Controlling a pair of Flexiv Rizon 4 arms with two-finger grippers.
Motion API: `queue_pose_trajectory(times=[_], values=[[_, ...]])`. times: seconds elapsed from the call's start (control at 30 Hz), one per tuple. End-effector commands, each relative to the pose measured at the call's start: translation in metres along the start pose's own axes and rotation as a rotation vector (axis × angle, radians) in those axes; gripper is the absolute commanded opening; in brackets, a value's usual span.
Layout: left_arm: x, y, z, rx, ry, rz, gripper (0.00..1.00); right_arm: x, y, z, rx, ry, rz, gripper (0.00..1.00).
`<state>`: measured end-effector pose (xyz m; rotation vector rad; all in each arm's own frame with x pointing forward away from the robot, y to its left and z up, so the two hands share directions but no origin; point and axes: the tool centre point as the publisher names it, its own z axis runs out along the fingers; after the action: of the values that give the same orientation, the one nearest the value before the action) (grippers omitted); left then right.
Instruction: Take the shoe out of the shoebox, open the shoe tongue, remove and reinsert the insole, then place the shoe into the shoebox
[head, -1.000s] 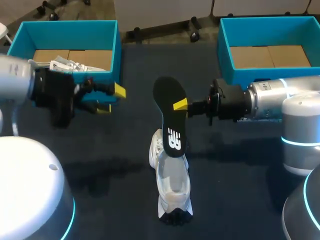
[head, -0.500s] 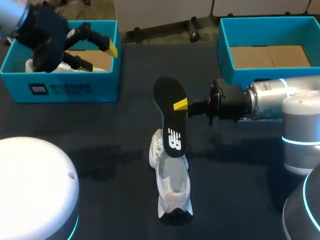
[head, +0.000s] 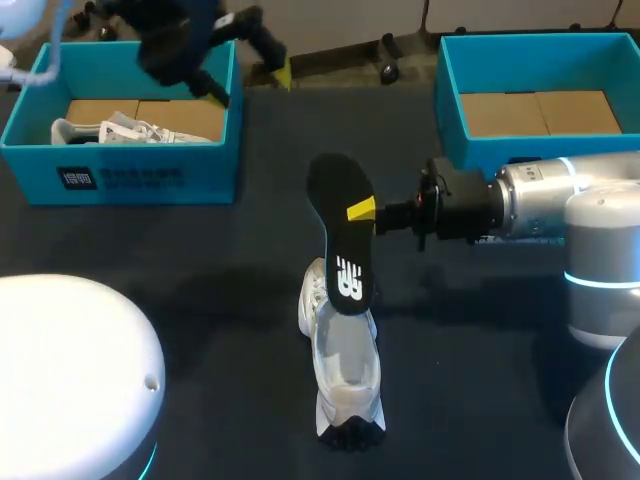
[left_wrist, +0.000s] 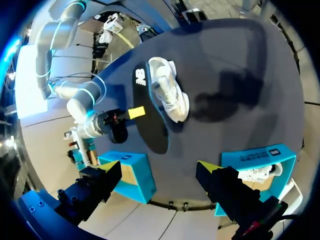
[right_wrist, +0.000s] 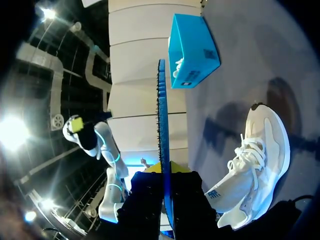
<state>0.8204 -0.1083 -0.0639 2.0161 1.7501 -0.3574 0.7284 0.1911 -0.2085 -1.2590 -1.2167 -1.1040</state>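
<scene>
Two blue shoeboxes stand at the far side of the desk (head: 220, 300): the left shoebox (head: 120, 180) at the far left corner, the right shoebox (head: 450, 110) at the far right corner. A second shoe (head: 130, 130), white, is seen lying inside the left shoebox, while only a brown cardboard floor is shown in the right shoebox.

The shoe (head: 345, 375), white, is set upright on its sole near the middle of the desk, towards the front edge, with its heel nearest that edge. The black insole (head: 340, 230) is held roughly flat above the laced part of the shoe, clamped between the fingers of the right gripper (head: 362, 211); whether it touches the shoe cannot be told. From the right wrist the insole (right_wrist: 162, 125) is seen as a thin strip between the fingers, with the shoe (right_wrist: 255, 165) beside it.

The left gripper (head: 252, 83) is raised over the far edge of the desk, beside the left shoebox, with its fingers apart and nothing between them.
</scene>
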Motion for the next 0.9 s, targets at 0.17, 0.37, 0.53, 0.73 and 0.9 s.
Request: queue_pose_trajectory(times=[0.17, 0.37, 0.53, 0.73, 0.9], values=[[-0.035, 0.029, 0.017, 0.263, 0.249, -0.044, 1.00, -0.001, 0.000, 0.002, 0.000, -0.002, 0.000, 0.00], [-0.053, 0.027, 0.032, 0.319, 0.334, -0.038, 1.00, -0.001, 0.000, 0.002, 0.000, -0.002, 0.000, 0.00], [-0.067, 0.014, 0.047, 0.344, 0.379, -0.021, 1.00, -0.001, 0.000, 0.002, 0.000, -0.002, 0.000, 0.00], [-0.075, 0.007, 0.062, 0.356, 0.391, -0.038, 1.00, -0.001, 0.000, 0.002, 0.000, -0.002, 0.000, 0.00], [-0.079, 0.004, 0.065, 0.347, 0.412, -0.038, 1.00, -0.001, 0.000, 0.002, 0.000, -0.002, 0.000, 0.00]])
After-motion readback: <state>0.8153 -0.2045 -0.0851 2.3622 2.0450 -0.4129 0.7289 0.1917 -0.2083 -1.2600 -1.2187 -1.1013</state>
